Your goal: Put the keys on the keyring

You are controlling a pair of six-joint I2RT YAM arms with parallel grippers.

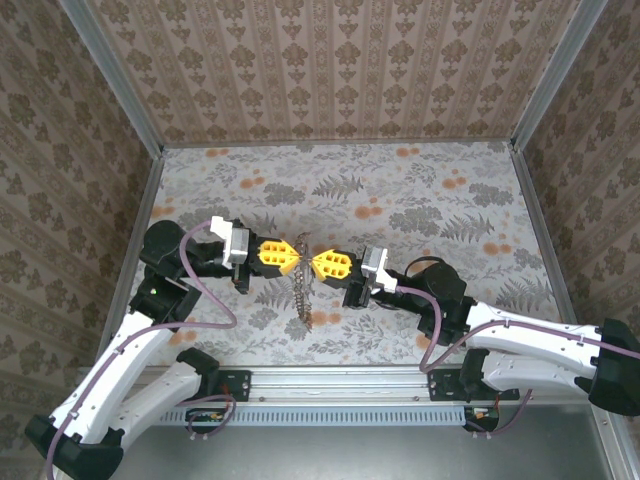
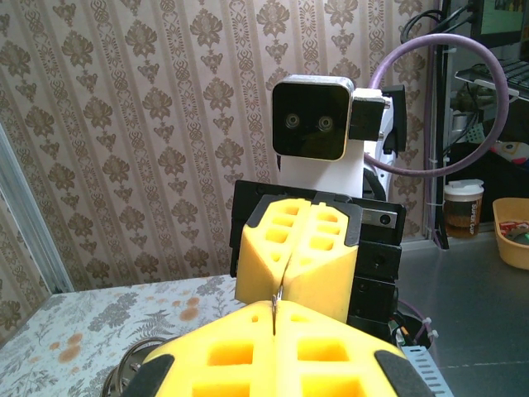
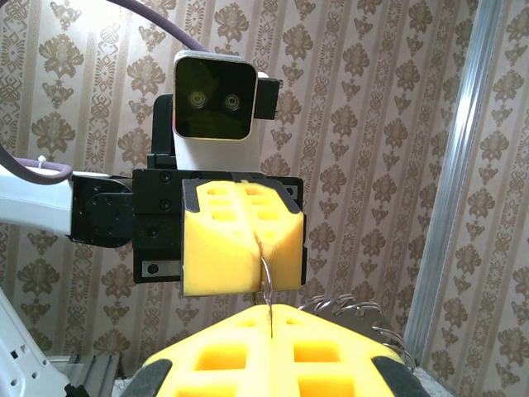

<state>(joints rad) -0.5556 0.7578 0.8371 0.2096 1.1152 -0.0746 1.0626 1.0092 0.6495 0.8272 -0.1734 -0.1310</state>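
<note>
1. Fern-and-flower tabletop (image 1: 400,190), boxed in by damask-papered walls (image 1: 330,60) on metal framing.
2. At the centre, left gripper (image 1: 292,258) and right gripper (image 1: 314,263) meeting tip to tip, each clamped tight on a thin wire end of the keyring (image 1: 303,292); yellow jaws pressed flat together, no gap to see.
3. From either wrist, the same meeting: a sliver of wire rising out of the near seam and curling into the seam of the gripper opposite.
4. Outward from the pinch: rest of the keyring hanging slack as a chain-like band, lower end well clear of the tabletop; grey coiled loops glimpsed beside the jaws in both wrist views.
5. Keys: too small to pick out for certain; possibly among the small bits at the band's lower end.
6. Judged by looks: light, floppy and thin, probably slick metal, no shape of its own, prone to swing and twist.
7. Best taken at the stiffer wire end near the opening, with two holds close together to keep a short span taut.
8. For the keys, tiny, hard and flat: probably best pinched by the head, leaving the hole free for threading; easy to drop or flick away.
</note>
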